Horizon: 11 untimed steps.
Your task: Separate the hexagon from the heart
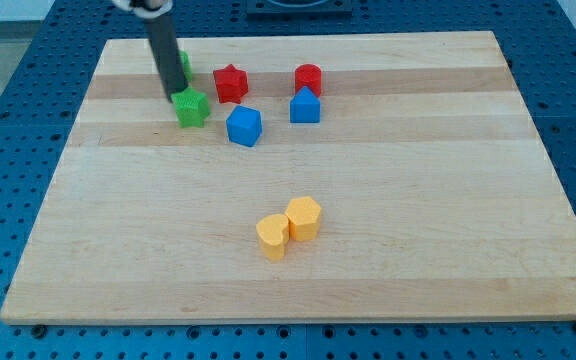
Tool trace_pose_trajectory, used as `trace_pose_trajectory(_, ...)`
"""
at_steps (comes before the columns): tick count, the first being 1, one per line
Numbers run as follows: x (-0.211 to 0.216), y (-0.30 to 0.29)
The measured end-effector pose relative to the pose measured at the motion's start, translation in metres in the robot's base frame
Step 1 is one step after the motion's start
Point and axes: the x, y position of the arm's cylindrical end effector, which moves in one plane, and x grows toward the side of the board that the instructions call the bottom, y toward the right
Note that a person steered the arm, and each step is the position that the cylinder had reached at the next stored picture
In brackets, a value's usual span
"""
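A yellow hexagon block (305,217) and a yellow heart block (273,236) sit touching each other in the lower middle of the wooden board (438,220), the hexagon to the upper right of the heart. My tip (173,97) is far from them at the view's upper left, at the upper left edge of a green star block (192,107). The rod hides part of another green block (183,66) behind it.
A red star block (230,82) and a red cylinder (308,78) stand near the view's top. A blue cube (244,125) and a blue house-shaped block (305,106) lie just below them. Blue perforated table surrounds the board.
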Motion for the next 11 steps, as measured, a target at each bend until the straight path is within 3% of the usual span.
trace_pose_trajectory(2, 0.014, -0.018)
trace_pose_trajectory(3, 0.065, -0.015)
trace_pose_trajectory(4, 0.079, 0.001)
trace_pose_trajectory(5, 0.127, 0.044)
trace_pose_trajectory(6, 0.204, 0.049)
trace_pose_trajectory(7, 0.248, 0.121)
trace_pose_trajectory(10, 0.186, 0.174)
trace_pose_trajectory(11, 0.139, 0.163)
